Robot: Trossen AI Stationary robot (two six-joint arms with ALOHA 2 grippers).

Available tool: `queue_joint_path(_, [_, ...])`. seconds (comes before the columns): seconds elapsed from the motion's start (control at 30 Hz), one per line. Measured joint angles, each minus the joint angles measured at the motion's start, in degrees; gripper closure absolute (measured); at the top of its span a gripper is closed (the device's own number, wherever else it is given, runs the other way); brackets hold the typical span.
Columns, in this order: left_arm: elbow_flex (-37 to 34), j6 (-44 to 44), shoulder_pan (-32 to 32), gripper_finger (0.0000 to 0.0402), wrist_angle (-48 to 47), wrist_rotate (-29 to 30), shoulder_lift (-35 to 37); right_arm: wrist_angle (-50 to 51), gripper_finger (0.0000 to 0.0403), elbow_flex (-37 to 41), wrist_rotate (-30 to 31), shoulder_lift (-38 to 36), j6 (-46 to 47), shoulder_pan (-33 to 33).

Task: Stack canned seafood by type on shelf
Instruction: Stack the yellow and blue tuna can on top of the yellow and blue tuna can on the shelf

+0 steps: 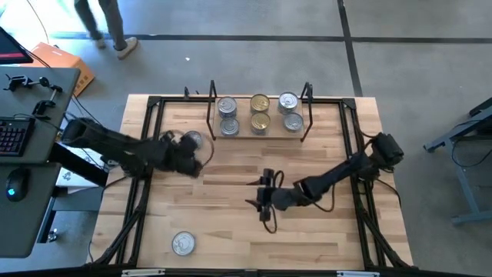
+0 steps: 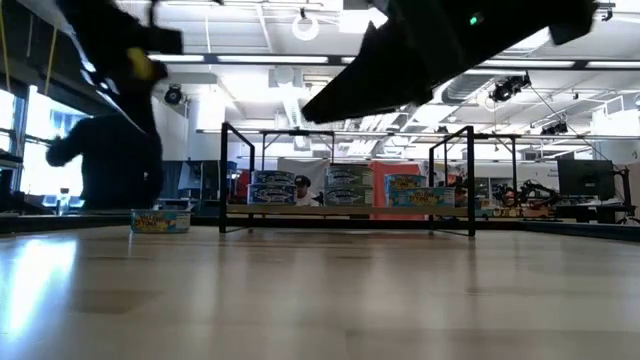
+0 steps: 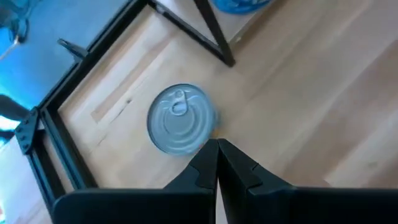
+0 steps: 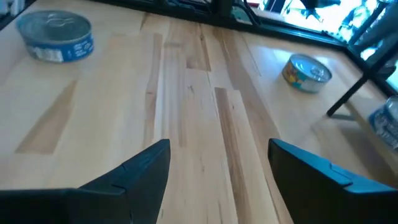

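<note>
The shelf (image 1: 260,132) stands at the table's far middle. On its board are several tins: silver-lidded (image 1: 227,115) on the left, gold-lidded (image 1: 260,112) in the middle, silver-lidded (image 1: 290,111) on the right. A silver-lidded, yellow-labelled tin (image 3: 180,118) sits flat on the table left of the shelf. My left gripper (image 3: 216,152) is shut, its tips well above this tin. A blue-labelled tin (image 4: 56,37) sits near the front edge (image 1: 183,243). My right gripper (image 4: 217,168) hovers open at mid-table (image 1: 260,194), with nothing between its fingers. My left gripper's shut fingertips (image 3: 211,149) hover above the yellow-labelled tin, slanting down at it from the left. They do not touch it. The tin rests flat on the table.
The table's black frame rail (image 3: 68,99) runs close behind the yellow-labelled tin, and the shelf's wire end frame (image 3: 211,31) stands beside it. Bare wood lies between the two grippers and along the front. A desk with a keyboard (image 1: 14,135) stands left of the table.
</note>
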State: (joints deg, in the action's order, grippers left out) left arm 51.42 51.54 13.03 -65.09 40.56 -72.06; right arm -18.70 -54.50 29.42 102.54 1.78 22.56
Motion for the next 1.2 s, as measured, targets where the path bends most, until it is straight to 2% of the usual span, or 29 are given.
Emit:
queue_joint_path(0.17, [0.0,-11.1,-13.5,0.0401,2.1,-4.8,-1.1,3.8,0.0139,-0.4,5.0,-1.7,1.0,4.1])
queue_joint_path(0.3, [-0.6,-16.0,-21.1,0.0401,3.7,-5.1,-1.8,9.0,0.0139,-0.4,8.6,-2.3,4.4,7.1])
queue_joint_path(0.37, [-2.4,-19.0,-24.5,0.0401,7.3,-7.6,-1.9,10.7,0.0139,-0.4,10.9,-2.3,5.7,8.3])
queue_joint_path(0.57, [-9.5,-24.8,-32.0,0.0401,18.4,-12.3,-2.0,13.9,0.0139,-0.4,14.9,-2.4,8.7,10.1])
queue_joint_path(0.7, [-14.2,-28.2,-35.0,0.0401,25.7,-13.5,-2.0,13.9,0.0139,-0.4,15.1,-2.4,8.7,10.5])
queue_joint_path(0.83, [-18.8,-32.5,-36.0,0.0401,32.4,-15.4,-2.0,13.7,0.0139,-0.4,15.1,-2.4,8.7,10.5])
queue_joint_path(0.97, [-20.0,-28.4,-34.4,0.0401,33.0,-20.9,-1.7,12.7,0.0139,-0.4,15.1,-2.4,8.5,11.0])
queue_joint_path(1.1, [-20.2,-21.8,-27.3,0.0401,34.8,-25.8,-1.7,13.3,0.0139,-0.4,15.1,-2.4,8.0,11.8])
queue_joint_path(1.2, [-20.5,-17.8,-19.2,0.0401,43.3,-29.5,-1.9,14.0,0.0139,-0.4,15.1,-2.5,7.2,12.1])
